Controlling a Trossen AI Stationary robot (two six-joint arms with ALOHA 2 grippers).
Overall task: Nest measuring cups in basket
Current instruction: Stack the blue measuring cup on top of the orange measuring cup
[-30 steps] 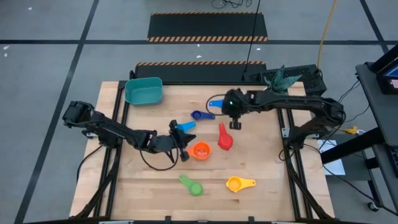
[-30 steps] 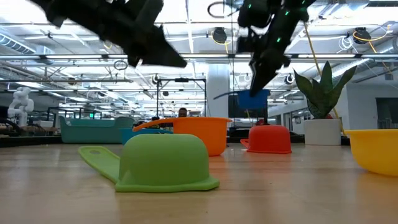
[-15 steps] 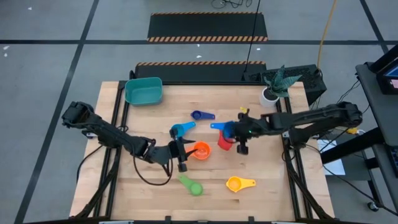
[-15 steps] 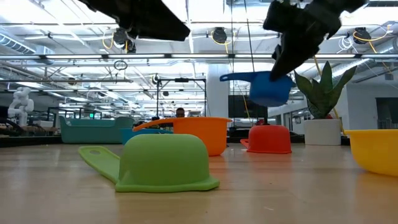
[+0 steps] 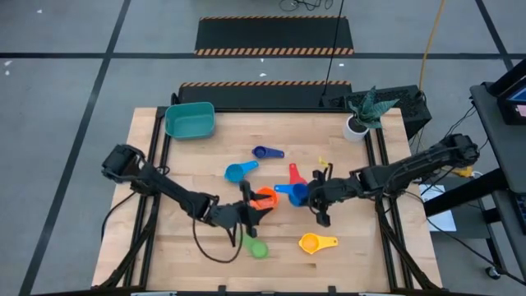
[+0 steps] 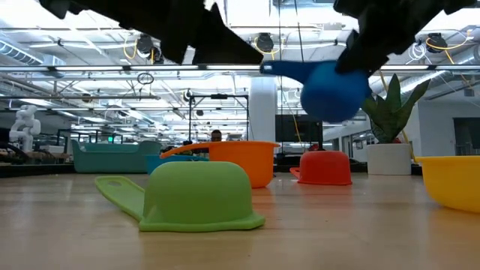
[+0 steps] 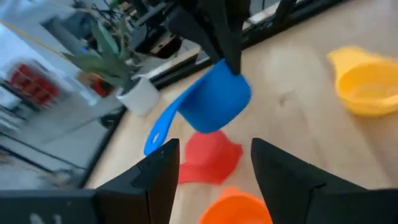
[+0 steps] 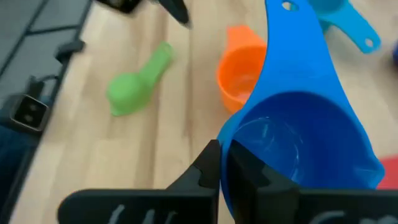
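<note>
Blue cup [image 5: 296, 193] – rim clamped in right end effector [image 5: 313, 198]; left end effector [image 5: 253, 210] apart, near orange cup [image 5: 265, 198].

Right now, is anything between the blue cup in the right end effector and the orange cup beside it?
Nothing visible. The right end effector holds the blue cup in the air, just right of the orange cup, whose open mouth is partly covered by the left end effector above it.

The right gripper [image 5: 316, 200] carries the blue cup [image 5: 294, 192] from the far side to beside the red cup [image 5: 296, 176]. The left gripper [image 5: 247, 215] moves over the orange cup, jaws parting.
</note>
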